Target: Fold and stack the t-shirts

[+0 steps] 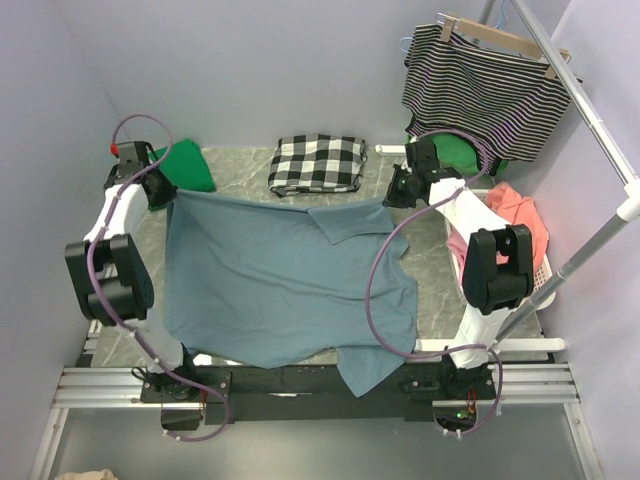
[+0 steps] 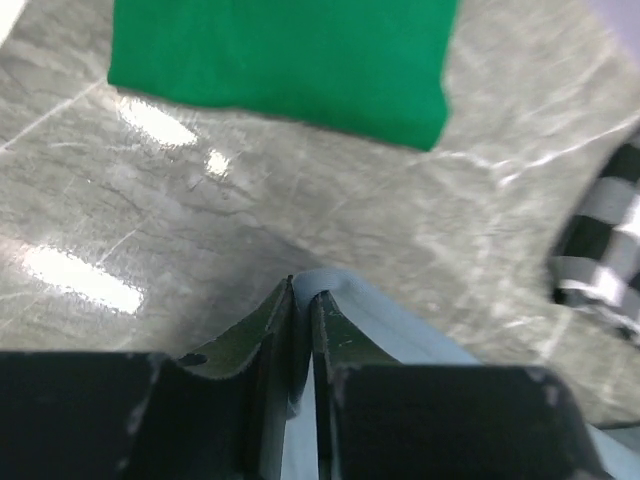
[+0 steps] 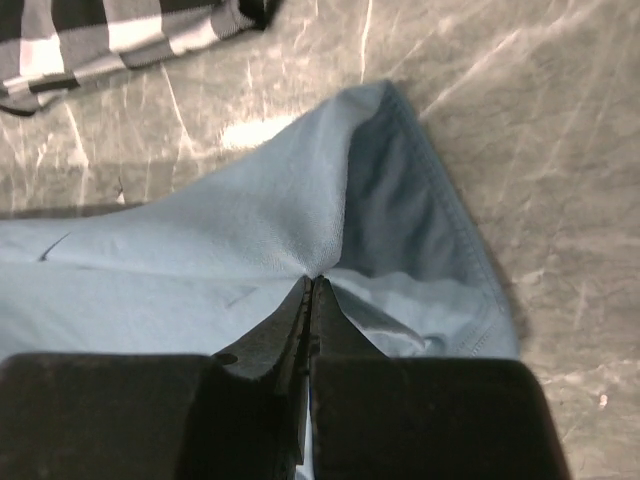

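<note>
The slate-blue t-shirt (image 1: 290, 280) lies spread across the table, its near part hanging over the front edge. My left gripper (image 1: 166, 196) is shut on its far left corner; the left wrist view shows the jaws (image 2: 303, 285) pinching a blue hem (image 2: 400, 325). My right gripper (image 1: 396, 198) is shut on its far right part; the right wrist view shows the jaws (image 3: 312, 280) closed on bunched blue cloth (image 3: 200, 240). The bright green t-shirt (image 1: 186, 166) lies folded at the far left, just beyond the left gripper, and it also shows in the left wrist view (image 2: 290, 60).
A folded black-and-white checked cloth (image 1: 318, 163) lies at the far middle of the table. A striped top (image 1: 490, 90) hangs on a rack at the back right, with a green cloth (image 1: 462, 155) below it. A basket with pink cloth (image 1: 515, 215) stands at the right.
</note>
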Motion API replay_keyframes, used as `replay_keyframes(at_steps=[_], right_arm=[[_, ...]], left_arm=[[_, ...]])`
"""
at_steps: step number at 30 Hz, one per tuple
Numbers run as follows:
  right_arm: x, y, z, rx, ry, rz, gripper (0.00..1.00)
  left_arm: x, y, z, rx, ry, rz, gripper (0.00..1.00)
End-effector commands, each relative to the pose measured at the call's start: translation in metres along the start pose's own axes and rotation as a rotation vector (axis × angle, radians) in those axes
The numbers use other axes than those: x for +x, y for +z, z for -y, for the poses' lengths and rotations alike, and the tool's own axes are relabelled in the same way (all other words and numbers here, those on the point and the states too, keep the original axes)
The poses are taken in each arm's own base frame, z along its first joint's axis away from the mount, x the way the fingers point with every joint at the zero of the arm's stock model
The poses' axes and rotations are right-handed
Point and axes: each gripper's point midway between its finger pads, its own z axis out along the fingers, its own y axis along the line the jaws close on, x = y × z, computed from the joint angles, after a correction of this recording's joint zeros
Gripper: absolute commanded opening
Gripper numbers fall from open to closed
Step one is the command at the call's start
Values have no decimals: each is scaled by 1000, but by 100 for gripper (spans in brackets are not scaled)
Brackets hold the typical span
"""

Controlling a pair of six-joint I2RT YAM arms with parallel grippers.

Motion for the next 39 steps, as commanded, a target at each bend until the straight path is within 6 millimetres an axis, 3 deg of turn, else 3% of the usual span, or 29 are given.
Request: replay_keyframes(at_steps=[1,6,9,13,16,21,23,29,35,39], right_arm=[[-3,-5,-9,-49,-8,-42,0],[10,-20,-24,-144,-4,-89,0],[17,-43,-32,-191,-15,-93,0],[38,-65,-38,-230,-13,-121,0],[65,-79,-41,-266,1,-163,0],[85,-104,-46,-268,-2,-146,0],[97,-104,-46,-260,0,-164,0],[132,-104,-24,-143,22,-195,0],[116,-118,1,-8,49,-65,0],[126,-115,12,43,42,-101,0]], left_arm=[[5,15,-5,-27,35,-48,16],[27,16,-11,-38,35,-69,15],[33,7,-13,-32,33,-66,15],[40,-7,-4,18,43,-84,15],[46,-18,-3,20,69,-100,15],[54,-34,-9,9,99,-127,15],[59,-40,-16,-11,113,-136,16],[86,-52,-41,-88,158,-213,15],[104,-51,-64,-162,198,-262,13],[119,-52,-83,-226,228,-302,11]])
